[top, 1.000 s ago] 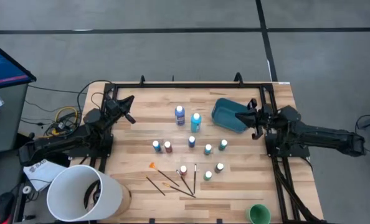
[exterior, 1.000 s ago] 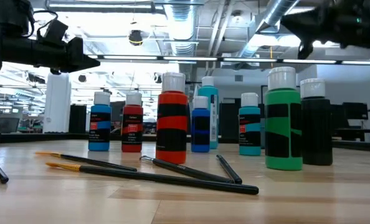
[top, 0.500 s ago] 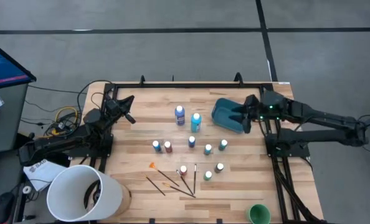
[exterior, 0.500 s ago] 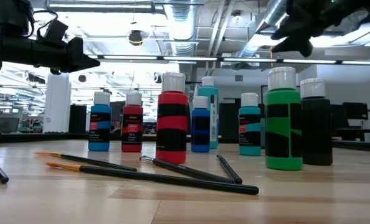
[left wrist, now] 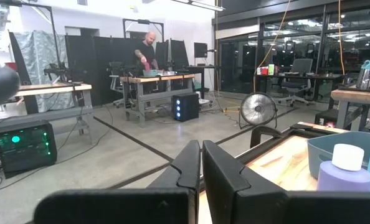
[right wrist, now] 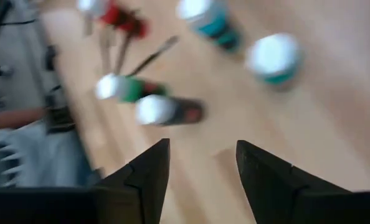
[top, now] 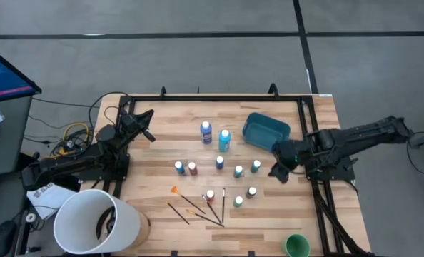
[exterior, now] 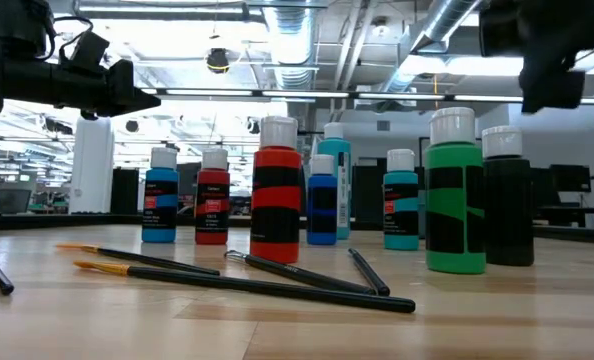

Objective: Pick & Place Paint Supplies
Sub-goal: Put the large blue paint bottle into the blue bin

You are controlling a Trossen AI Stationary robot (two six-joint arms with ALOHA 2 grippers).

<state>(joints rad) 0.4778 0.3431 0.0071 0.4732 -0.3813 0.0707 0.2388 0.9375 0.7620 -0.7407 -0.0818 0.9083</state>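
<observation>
Pale wooden slats make up the surface (top: 162, 114), framed by a black rail and standing on a grey floor. Off its near left corner stands a big white plastic bucket (top: 96, 222). On the far right part lies a teal rectangular plastic tub (top: 265, 131), resting flat with nothing gripping it.

In front of the tub, to the right of the paint bottles, hangs the right tool (top: 277, 170), raised above the wood, its two dark fingers (right wrist: 147, 171) spread apart and holding nothing. At the far left edge sits the left tool (top: 148, 134), fingers (left wrist: 188, 168) pressed together on nothing.

Two taller blue white-capped bottles (top: 215, 135) stand side by side near the middle, just left of the tub. Nearer, a loose cluster of small white-capped paint bottles (top: 237, 171) stands upright: blue, red, teal, green and a dark one (exterior: 507, 198) just beside the green one (exterior: 453, 192). Nearest the front edge lie several thin dark brushes (top: 198, 207), some with orange tips, crossing one another flat on the wood.
</observation>
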